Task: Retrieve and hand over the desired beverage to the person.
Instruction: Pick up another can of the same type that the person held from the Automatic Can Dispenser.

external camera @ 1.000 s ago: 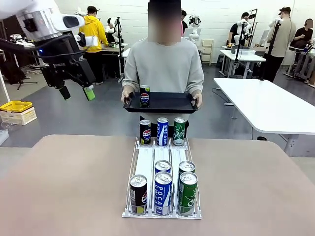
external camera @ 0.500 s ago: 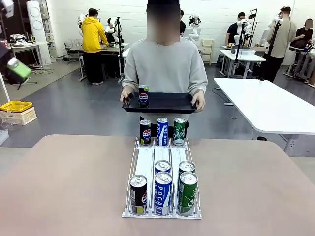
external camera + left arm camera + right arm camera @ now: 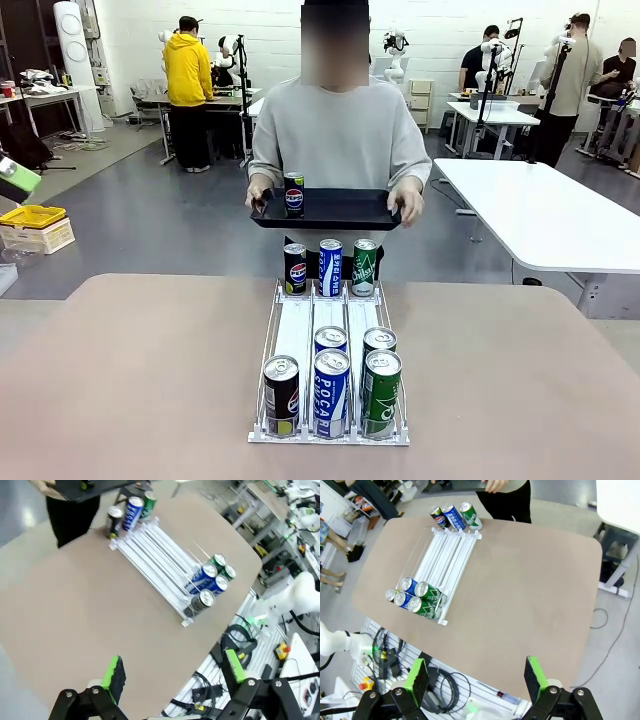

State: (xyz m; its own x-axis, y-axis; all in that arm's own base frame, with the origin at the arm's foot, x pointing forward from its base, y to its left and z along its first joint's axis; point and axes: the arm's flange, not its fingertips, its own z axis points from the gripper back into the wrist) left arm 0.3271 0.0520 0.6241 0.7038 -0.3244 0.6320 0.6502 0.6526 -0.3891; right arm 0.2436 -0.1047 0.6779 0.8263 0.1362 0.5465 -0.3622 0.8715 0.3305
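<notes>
Front view: one person [image 3: 335, 135] stands at the far side of the table [image 3: 130, 370] and holds one black tray [image 3: 340, 208] level with both hands. One Pepsi can [image 3: 294, 194] stands upright near the tray's picture-left end. One white three-lane rack [image 3: 300, 330] on the table holds eight cans. Three are at its far end: a black one [image 3: 296, 270], a blue one [image 3: 330, 267] and a green one [image 3: 365, 267]. Five are at its near end: black [image 3: 281, 396], blue [image 3: 332, 392] and green [image 3: 381, 392] in front, with a second blue [image 3: 331, 340] and a second green [image 3: 379, 341] behind. Wrist views: the left gripper [image 3: 174, 666] and the right gripper [image 3: 476, 676] both hang high above the table, fingers spread wide with nothing between them. Compared with one second ago, the left arm has left the upper-left of the front view, where its spread gripper hung beside the person. Only one green pad [image 3: 17, 178] now shows at the picture's left edge, lower than half a second ago. The tray, its can and the eight rack cans are unmoved.
</notes>
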